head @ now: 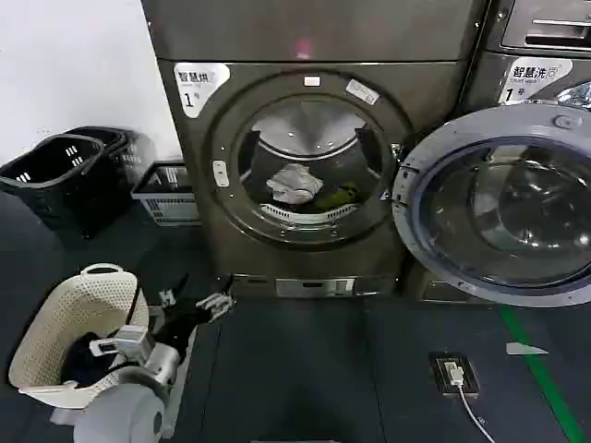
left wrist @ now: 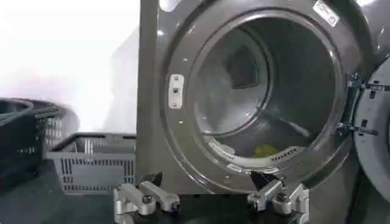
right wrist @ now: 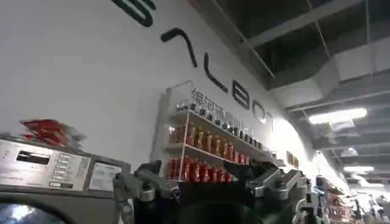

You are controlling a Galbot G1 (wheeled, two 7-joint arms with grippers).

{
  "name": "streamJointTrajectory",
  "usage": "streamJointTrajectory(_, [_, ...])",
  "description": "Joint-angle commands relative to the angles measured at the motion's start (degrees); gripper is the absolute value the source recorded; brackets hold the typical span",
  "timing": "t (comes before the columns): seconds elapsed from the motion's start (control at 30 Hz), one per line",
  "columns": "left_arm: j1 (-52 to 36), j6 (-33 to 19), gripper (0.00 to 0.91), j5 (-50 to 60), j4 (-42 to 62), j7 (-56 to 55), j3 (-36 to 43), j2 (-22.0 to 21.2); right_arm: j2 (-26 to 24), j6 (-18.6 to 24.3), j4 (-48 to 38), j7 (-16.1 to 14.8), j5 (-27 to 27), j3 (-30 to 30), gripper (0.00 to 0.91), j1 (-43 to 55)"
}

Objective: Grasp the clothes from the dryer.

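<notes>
The left gripper hangs low before the dryer, fingers spread and empty; the clothes lie above and beyond it, inside the drum behind the swung-open door. A whitish piece sits beside what looks like a yellow-green one. The right gripper, fingers apart, points up at a shelved wall. The cream basket holds dark fabric.

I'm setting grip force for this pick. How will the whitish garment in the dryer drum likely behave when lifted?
The whitish garment lies crumpled, so it is probably floppy and will drape from the left pincer. It looks small and thin, likely light. It touches the yellow-green garment in the dryer, so that might drag along.
</notes>
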Motion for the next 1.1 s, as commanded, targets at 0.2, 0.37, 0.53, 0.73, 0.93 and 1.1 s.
streamJointTrajectory(0.2, [-0.37,-0.02,0.907,-0.14,-0.08,0.13,0.04,0.03,0.17,-0.13,0.03,-0.41,-1.45,-0.19,0.907,0.11])
streamJointTrajectory(0.37, [-0.32,-0.02,0.907,-0.03,-0.18,0.15,0.24,-0.17,0.21,-0.14,-0.07,-0.57,-1.38,-0.03,0.907,0.07])
streamJointTrajectory(0.53, [-0.18,-0.09,0.907,0.17,-0.27,0.19,0.42,-0.48,0.27,-0.13,-0.09,-0.81,-1.36,-0.35,0.907,0.25])
streamJointTrajectory(0.73, [-0.13,-0.11,0.907,0.28,-0.38,0.27,0.65,-0.87,-0.02,-0.07,-0.31,-0.99,-1.32,-0.59,0.907,0.42])
streamJointTrajectory(0.93, [-0.26,-0.16,0.907,0.09,-0.31,0.33,0.59,-0.65,-0.45,-0.06,-0.46,-1.14,-1.21,-0.59,0.907,0.48])
streamJointTrajectory(1.1, [-0.3,-0.09,0.907,0.05,-0.1,0.37,0.69,-0.62,-0.07,-0.09,-0.42,-1.33,-1.22,-0.9,0.907,0.55])
